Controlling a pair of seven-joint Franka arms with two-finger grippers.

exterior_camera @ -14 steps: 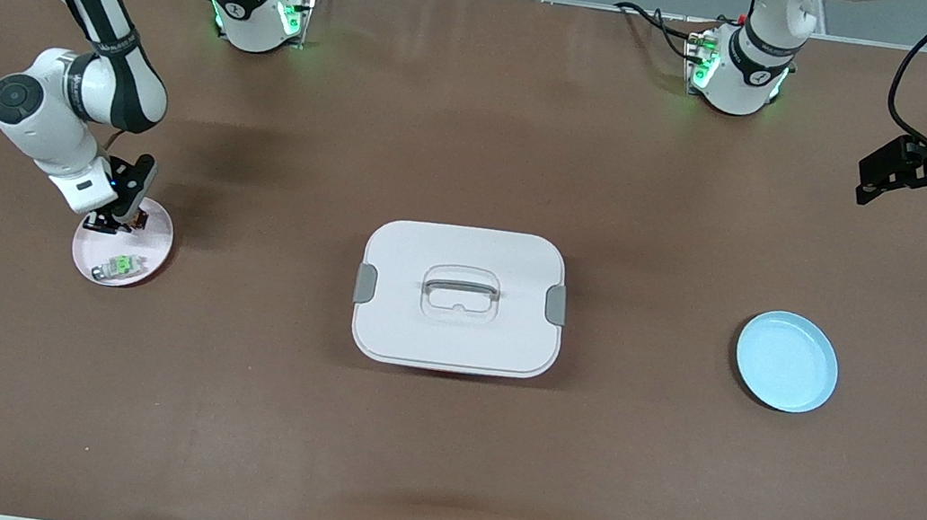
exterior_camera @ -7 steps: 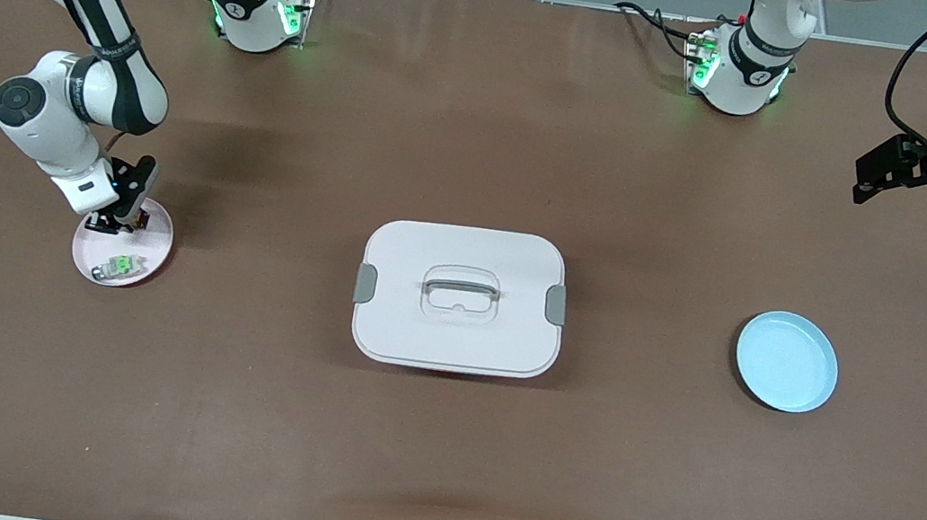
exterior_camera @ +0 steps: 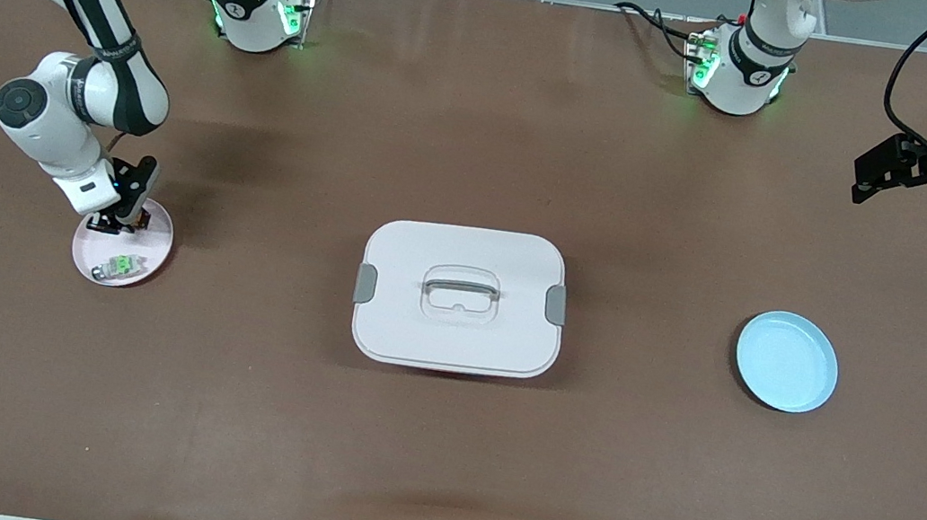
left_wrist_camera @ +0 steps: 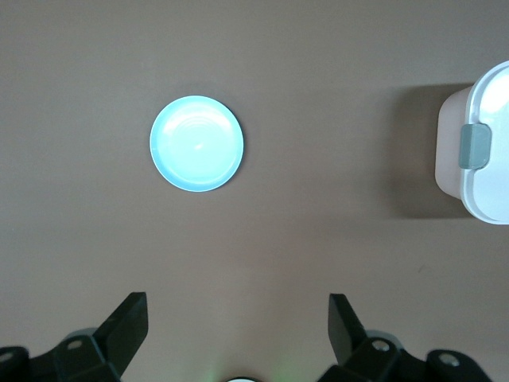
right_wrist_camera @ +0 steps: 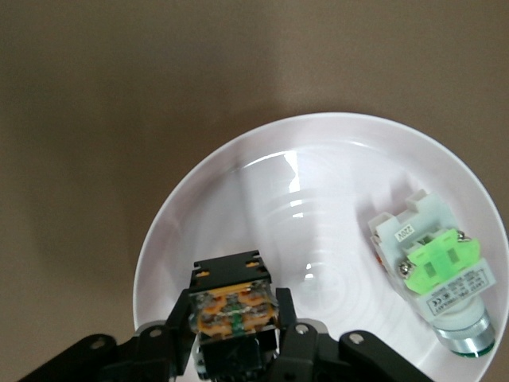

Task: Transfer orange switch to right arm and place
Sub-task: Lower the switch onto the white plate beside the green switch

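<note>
The orange switch (right_wrist_camera: 235, 306), a small black block with an orange middle, sits between the fingers of my right gripper (right_wrist_camera: 236, 333), which is shut on it. In the front view the right gripper (exterior_camera: 108, 223) is low over the edge of the pink plate (exterior_camera: 154, 251) that lies farther from the front camera, at the right arm's end of the table. The plate (right_wrist_camera: 318, 151) fills the lower right part of the right wrist view. My left gripper (exterior_camera: 871, 176) is open and empty, held high over the left arm's end of the table, its fingers wide apart in the left wrist view (left_wrist_camera: 238, 322).
A green-and-white component (exterior_camera: 120, 265) lies on the pink plate, beside the switch (right_wrist_camera: 439, 274). A white lidded container (exterior_camera: 459, 297) stands mid-table. A light blue plate (exterior_camera: 787, 362) lies toward the left arm's end and shows in the left wrist view (left_wrist_camera: 196, 143).
The right arm's wrist has hardly moved over the pink plate with the switch still held. The left arm has hardly moved.
</note>
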